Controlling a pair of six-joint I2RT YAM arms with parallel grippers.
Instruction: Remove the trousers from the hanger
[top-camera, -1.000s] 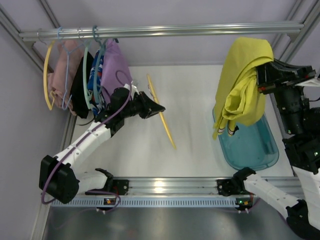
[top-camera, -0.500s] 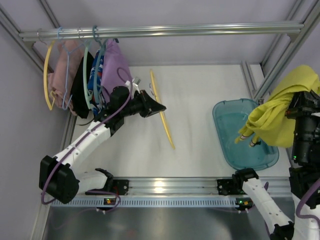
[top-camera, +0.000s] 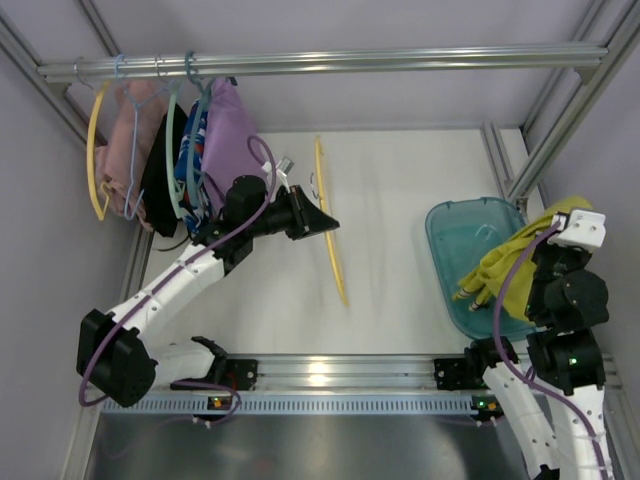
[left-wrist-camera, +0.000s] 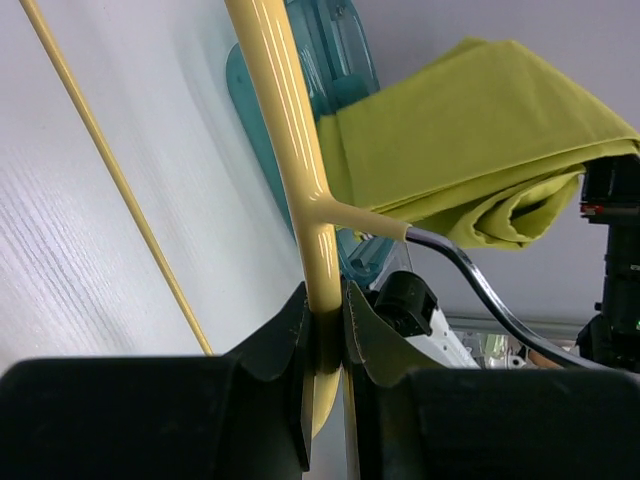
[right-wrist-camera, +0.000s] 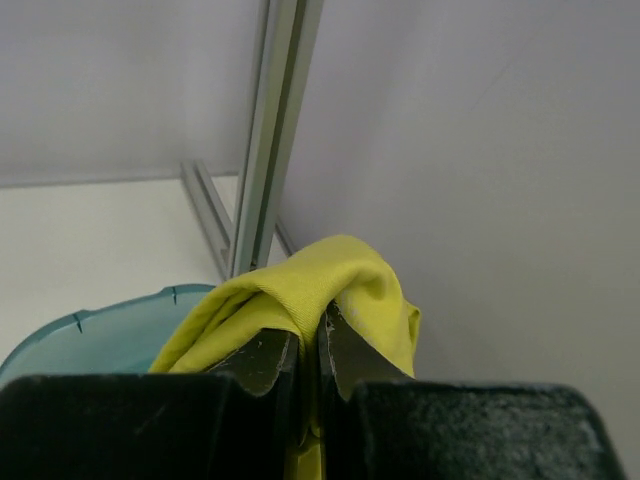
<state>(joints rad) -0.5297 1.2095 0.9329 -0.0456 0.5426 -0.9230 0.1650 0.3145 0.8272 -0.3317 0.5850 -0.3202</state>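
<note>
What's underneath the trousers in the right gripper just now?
The blue tub sits below; the trousers, pinched in the right gripper, drape over its right side. The cloth hides whether they touch its floor.

From above, the trousers (top-camera: 488, 272) seemingly hide the right end effector (right-wrist-camera: 309, 362).

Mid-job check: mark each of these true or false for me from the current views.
1. The left claw is shut on the yellow hanger. True.
2. The trousers hang on the hanger. False: the right claw pinches them, apart from it.
3. The teal bin sits at the table's left side. False: it is on the right.
4. Several garments hang on the rail at back left. True.
</note>
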